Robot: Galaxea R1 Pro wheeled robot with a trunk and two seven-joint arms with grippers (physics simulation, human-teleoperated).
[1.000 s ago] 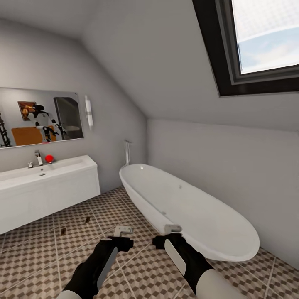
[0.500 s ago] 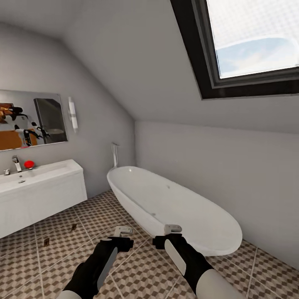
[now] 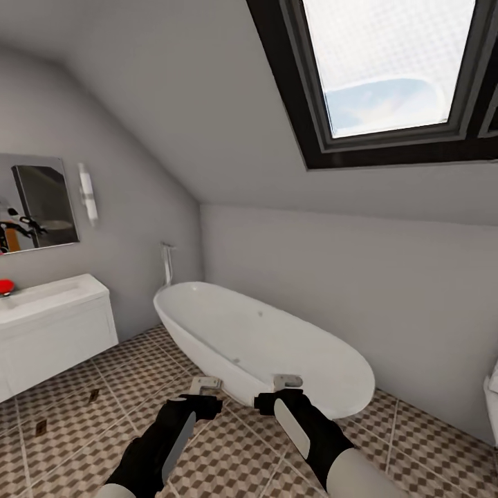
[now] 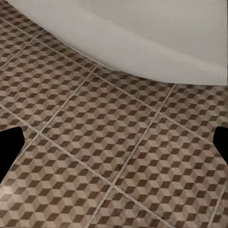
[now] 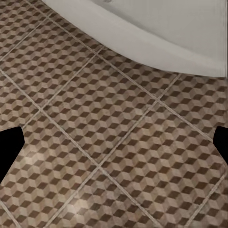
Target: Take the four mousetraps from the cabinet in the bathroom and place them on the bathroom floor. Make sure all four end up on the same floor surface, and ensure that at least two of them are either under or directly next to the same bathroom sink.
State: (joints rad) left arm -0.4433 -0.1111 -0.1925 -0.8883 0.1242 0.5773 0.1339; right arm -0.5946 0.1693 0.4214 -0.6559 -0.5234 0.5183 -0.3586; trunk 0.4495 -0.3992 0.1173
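Two small flat tan mousetraps lie on the cube-patterned bathroom floor [image 3: 138,373] in front of the white sink unit [image 3: 59,335], one mousetrap [image 3: 93,395] nearer the tub, the other mousetrap [image 3: 40,427] further left. Both arms reach forward low in the head view. My left gripper [image 3: 206,384] and right gripper [image 3: 287,381] hang over the tiles just before the bathtub, well right of the traps. The wrist views show the left gripper [image 4: 114,147] and right gripper [image 5: 114,145] open, with bare floor between the fingers. The sink cabinet is partly in view.
A white freestanding bathtub [image 3: 263,339] stands close ahead along the back wall. A red object [image 3: 5,286] sits on the sink top under a mirror [image 3: 38,202]. A white fixture [image 3: 492,401] pokes in at the right edge. A skylight [image 3: 387,69] sits in the sloped ceiling.
The whole view has swung to the right: sink, mirror, traps and bathtub have slid left in the picture. Both arms hold the same pose with grippers open.
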